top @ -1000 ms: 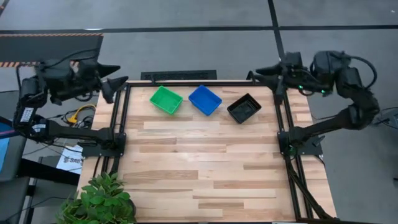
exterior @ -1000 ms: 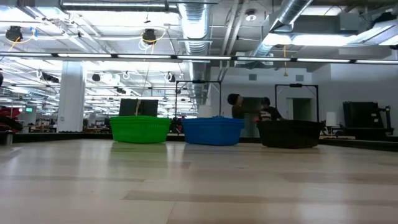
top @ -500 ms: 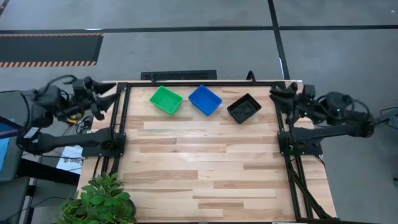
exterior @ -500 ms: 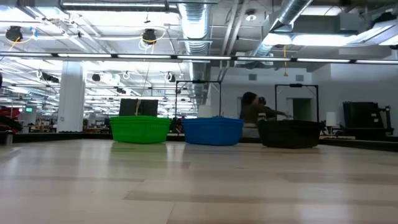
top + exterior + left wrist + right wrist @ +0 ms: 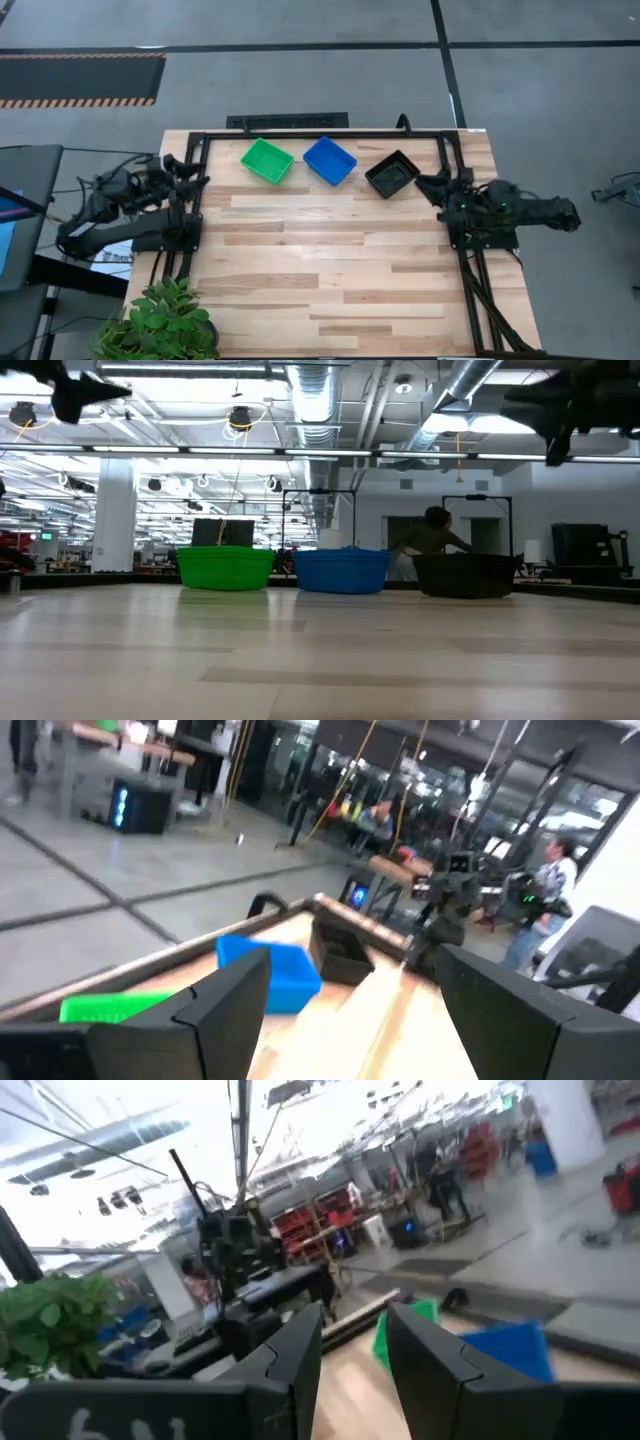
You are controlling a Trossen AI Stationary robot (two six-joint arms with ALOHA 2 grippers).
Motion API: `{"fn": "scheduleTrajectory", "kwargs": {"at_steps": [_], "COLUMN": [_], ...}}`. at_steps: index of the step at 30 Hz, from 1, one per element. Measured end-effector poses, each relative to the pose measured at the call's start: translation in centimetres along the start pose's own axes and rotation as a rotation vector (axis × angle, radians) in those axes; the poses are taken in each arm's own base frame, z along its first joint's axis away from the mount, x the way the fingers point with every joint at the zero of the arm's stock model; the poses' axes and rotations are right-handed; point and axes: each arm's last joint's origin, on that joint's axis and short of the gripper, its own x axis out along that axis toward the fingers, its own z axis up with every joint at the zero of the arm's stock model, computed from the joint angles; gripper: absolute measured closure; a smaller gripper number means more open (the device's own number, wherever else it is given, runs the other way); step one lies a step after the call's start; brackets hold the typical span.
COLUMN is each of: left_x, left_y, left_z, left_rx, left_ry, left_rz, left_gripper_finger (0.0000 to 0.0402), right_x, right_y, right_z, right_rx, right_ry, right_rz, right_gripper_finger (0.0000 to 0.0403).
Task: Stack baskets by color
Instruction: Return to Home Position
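Three baskets stand in a row along the table's far edge, each on its bottom: a green basket (image 5: 267,160) (image 5: 225,568), a blue basket (image 5: 330,160) (image 5: 342,570) and a black basket (image 5: 392,174) (image 5: 467,574). My left gripper (image 5: 195,176) (image 5: 350,1010) is at the table's left edge, pointing level across the table, open and empty. My right gripper (image 5: 425,183) (image 5: 355,1350) is at the right edge, just right of the black basket and apart from it. A narrow gap shows between its fingers, with nothing in it.
A black frame (image 5: 320,133) runs round the table's far, left and right sides. A leafy plant (image 5: 160,320) stands at the near left corner. Bare wood (image 5: 320,260) fills the middle and near part. A person (image 5: 430,535) moves in the room behind the black basket.
Both arms have come down and folded back over their bases. The left gripper has sunk at the table's left edge, the right gripper at its right edge, each a little toward the near edge. The baskets have stayed where they were.
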Motion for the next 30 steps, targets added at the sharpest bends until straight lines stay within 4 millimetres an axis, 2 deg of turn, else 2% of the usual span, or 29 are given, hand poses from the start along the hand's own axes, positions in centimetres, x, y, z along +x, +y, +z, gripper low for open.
{"fn": "scheduleTrajectory", "kwargs": {"at_steps": [3,5,8,14,23,30], "left_x": [1.1,2.0,3.0,4.6,6.4,7.0], "left_y": [0.3,0.3,0.9,1.8,2.9,2.9], "left_z": [-1.5,-1.9,-4.1,-7.2,-11.0,-11.6], "left_rx": [0.013,0.032,0.036,0.003,-0.037,-0.023], "left_ry": [0.079,0.080,0.135,0.179,0.150,0.075], "left_rz": [0.011,-0.020,-0.022,-0.036,-0.069,-0.141], "left_gripper_finger": [0.0128,0.0128,0.0128,0.0128,0.0128,0.0128], "right_x": [0.2,0.1,0.1,0.0,0.0,0.0], "right_y": [-0.9,-1.2,-1.5,-1.5,-1.8,-1.9], "right_z": [-2.7,-3.5,-4.0,-4.1,-4.8,-4.8], "right_rx": [0.008,0.023,0.004,-0.057,-0.093,-0.099], "right_ry": [0.041,0.010,0.060,0.069,0.130,0.139], "right_rz": [-0.011,0.008,-0.014,-0.020,-0.042,-0.047], "right_gripper_finger": [0.0268,0.0268,0.0267,0.0265,0.0267,0.0264]}}
